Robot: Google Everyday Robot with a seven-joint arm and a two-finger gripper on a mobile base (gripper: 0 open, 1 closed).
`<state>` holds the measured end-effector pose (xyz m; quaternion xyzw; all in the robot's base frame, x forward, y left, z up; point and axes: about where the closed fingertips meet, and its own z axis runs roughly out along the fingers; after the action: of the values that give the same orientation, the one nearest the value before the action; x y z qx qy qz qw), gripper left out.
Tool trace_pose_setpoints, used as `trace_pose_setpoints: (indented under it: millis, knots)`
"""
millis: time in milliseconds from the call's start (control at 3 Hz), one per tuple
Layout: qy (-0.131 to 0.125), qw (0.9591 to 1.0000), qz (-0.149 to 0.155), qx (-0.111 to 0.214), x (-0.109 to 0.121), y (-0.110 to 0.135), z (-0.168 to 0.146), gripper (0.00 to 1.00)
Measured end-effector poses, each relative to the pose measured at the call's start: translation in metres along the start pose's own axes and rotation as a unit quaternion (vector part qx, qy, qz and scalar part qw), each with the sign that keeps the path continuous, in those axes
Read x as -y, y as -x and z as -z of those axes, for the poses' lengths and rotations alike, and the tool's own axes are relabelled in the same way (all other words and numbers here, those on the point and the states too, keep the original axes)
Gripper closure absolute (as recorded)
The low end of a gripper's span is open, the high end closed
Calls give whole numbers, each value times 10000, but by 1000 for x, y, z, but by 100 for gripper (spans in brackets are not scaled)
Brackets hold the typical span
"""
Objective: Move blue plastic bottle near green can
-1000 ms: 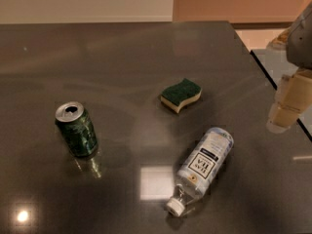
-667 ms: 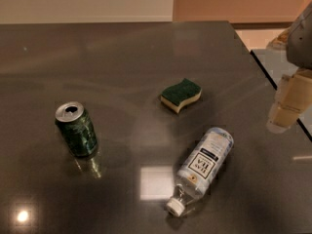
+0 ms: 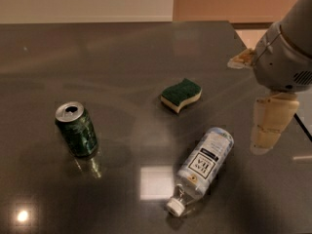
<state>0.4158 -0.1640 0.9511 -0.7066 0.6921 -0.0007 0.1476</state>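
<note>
Spanning most of the view: dark glossy table [image 3: 97, 57]. Pincer [image 3: 265, 140] hangs above the right edge, well apart from everything, nothing in it; it's fully open.

Blue plastic bottle [image 3: 204, 162] lies on its side near the front edge, right of centre, white cap toward the front edge, base angled toward the back right corner. Green can [image 3: 77, 129] stands upright toward the left edge, well apart from the bottle. Sponge [image 3: 181, 94] sits mid-table, between neither.

Handling, as a judgement: the bottle is probably light, thin-walled, gives under squeeze, and rolls freely since it's round and lying down. The label film is likely slick. Best hold is across the mid-body at the label, perpendicular to the long axis; the cap and neck are too narrow and would let the bottle swing. Moderate squeeze only.
</note>
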Motion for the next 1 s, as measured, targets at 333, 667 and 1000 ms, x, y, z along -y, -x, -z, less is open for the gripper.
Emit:
trace_pose_setpoints:
  millis: [333, 667, 1000]
  knots:
    - [285, 9955, 896, 150, -21, 31, -24, 0]
    - [405, 9865, 1575, 204, -39, 52, -41, 0]
    - [382, 9708, 2364, 130, -58, 64, -59, 0]
